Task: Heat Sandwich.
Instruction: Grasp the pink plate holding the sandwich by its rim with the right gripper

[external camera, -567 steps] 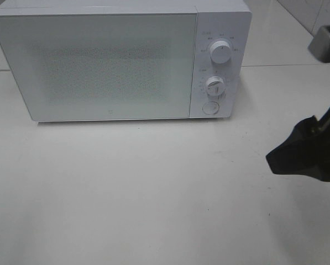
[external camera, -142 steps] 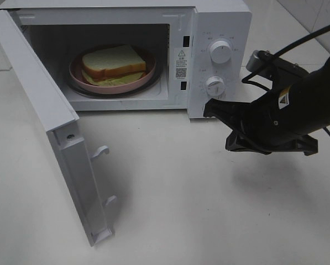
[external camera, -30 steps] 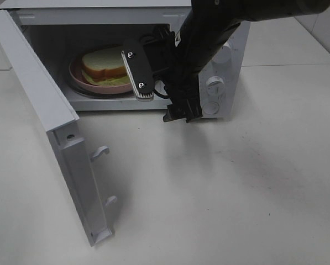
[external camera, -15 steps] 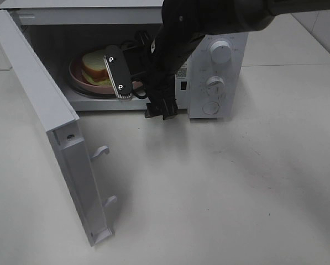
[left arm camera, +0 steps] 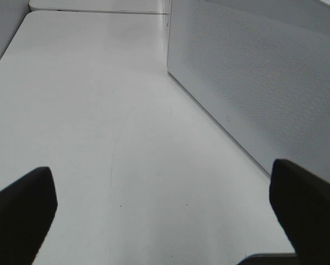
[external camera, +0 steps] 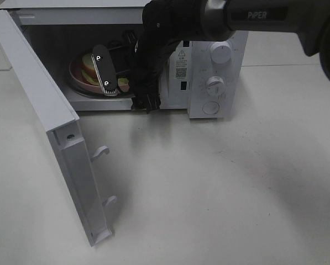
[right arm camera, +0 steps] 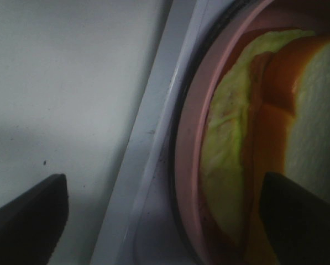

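Right gripper, jaws spread wide and empty, reaches inside the open microwave, where we see the sandwich on its pink plate. One black finger partly screens it from above; the door hangs open at the microwave's left.

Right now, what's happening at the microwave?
The door of the microwave stands open. The right gripper reaches into the cavity, jaws open on either side of the pink plate rim, one finger above the sandwich. Nothing is gripped yet. The left gripper hangs open over the table outside the door, holding nothing.
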Tool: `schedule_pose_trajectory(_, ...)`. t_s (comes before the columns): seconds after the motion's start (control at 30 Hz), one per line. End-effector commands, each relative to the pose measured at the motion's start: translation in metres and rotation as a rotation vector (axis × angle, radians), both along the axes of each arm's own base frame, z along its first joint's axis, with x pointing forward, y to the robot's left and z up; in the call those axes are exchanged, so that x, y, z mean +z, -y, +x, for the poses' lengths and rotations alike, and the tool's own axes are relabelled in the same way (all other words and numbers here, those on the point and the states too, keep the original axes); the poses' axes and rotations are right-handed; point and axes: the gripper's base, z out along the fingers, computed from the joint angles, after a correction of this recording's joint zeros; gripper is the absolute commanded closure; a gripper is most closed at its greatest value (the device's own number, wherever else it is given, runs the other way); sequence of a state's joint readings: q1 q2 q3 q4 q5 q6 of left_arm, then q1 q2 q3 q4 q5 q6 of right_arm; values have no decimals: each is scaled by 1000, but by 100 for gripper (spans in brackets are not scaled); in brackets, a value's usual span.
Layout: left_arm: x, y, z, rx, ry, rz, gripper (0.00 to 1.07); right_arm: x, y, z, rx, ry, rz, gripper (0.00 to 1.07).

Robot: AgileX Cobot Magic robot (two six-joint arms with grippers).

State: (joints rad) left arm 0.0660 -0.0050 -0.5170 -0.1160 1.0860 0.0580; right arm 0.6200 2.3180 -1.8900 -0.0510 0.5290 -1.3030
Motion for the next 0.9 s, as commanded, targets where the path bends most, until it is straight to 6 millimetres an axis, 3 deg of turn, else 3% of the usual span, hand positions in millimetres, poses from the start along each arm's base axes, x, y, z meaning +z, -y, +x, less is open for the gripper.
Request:
schedule_pose_trajectory(0.03, 1, 1, 0, 2, 17, -9, 9, -1, -4, 5, -13, -3, 7, 20)
schedule_pose_trajectory(0.3, 1, 1, 0, 2, 17, -9, 9, -13, -13, 20, -65, 14, 35, 21)
schedule_pose_trajectory(0.9, 1, 1, 0, 2, 17, -9, 9, -25, -16, 14, -89, -88, 55, 26)
